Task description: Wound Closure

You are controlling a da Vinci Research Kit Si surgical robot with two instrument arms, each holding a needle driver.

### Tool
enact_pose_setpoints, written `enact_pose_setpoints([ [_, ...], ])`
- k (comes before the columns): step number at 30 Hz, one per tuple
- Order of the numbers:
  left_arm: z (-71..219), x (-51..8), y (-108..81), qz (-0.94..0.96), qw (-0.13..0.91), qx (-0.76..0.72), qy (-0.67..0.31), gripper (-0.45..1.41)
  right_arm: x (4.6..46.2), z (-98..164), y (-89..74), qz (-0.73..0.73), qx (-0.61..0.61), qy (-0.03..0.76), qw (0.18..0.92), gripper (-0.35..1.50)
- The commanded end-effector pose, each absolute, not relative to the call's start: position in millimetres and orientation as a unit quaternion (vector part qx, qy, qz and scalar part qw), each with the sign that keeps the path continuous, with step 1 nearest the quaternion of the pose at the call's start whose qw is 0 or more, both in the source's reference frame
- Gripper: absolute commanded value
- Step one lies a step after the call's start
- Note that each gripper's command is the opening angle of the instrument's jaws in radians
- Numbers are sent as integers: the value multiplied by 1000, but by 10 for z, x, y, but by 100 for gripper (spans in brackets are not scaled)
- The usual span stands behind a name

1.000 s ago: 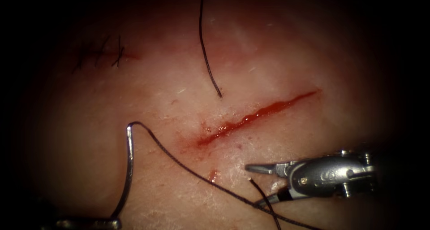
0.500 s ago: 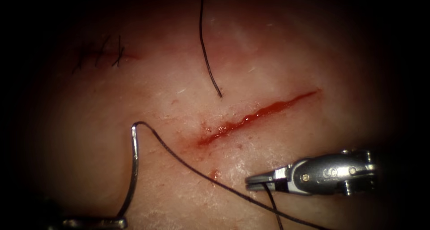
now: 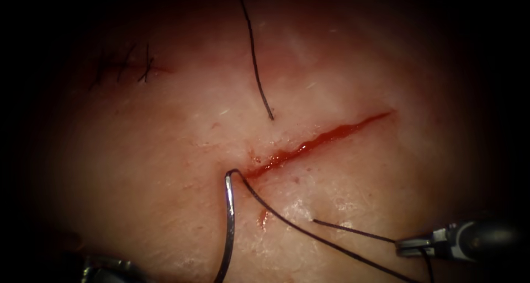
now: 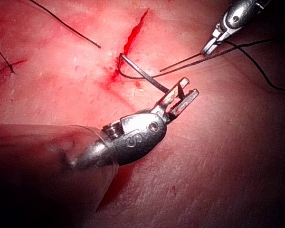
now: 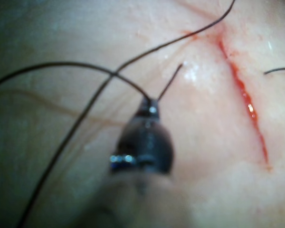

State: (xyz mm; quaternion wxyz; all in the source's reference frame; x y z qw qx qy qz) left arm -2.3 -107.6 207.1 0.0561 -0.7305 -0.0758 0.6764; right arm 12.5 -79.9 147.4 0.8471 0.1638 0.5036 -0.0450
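Endoscope view puts the needle [image 3: 228,222] free of the tissue [image 3: 138,167], held up off the surface, with its thread end just at the left end of the cut [image 3: 320,140], where a second ago it stood well out to the left. The thread [image 3: 309,233] runs from that end down to the right across the tissue.

Left wrist view shows the left tool [image 4: 178,97] gripping the needle between its jaws near the other end of the curve, its sharp end as far as I can judge.

The right tool [image 3: 406,245] has drawn back to the right, its jaws closed on the thread coming out of the tissue below the cut, which it took up half a second ago.

The tail side of the thread [image 3: 255,57] goes into the tissue above the cut, and old stitches [image 3: 124,65] sit far left.

I judge the step to be pulling the thread through after a bite, since it passes under the cut from above to below. That calls for the thread to slide smoothly through the tissue, with the needle kept out of its way.
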Motion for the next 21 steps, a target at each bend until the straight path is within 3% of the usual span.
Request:
enact_pose_setpoints([
  [1, 2075, -31, -1086, 675, 55, -732, -79, -45, 109, 1475, -816, -39, 170, 500, 849, -35],
  [11, 2072, -23, -1082, 674, 56, -732, -82, -45, 10, 1460, -834, -25, 180, 480, 858, -35],
  [19, 2071, -21, -1082, 674, 56, -732, -82, -45, -8, 1453, -836, -10, 183, 472, 862, -35],
  [20, 2071, -20, -1082, 674, 56, -732, -82, -45, -5, 1452, -834, -4, 177, 473, 863, -1],
  [21, 2071, -20, -1082, 674, 56, -732, -82, -45, -1, 1450, -832, 6, 166, 476, 864, 68],
])
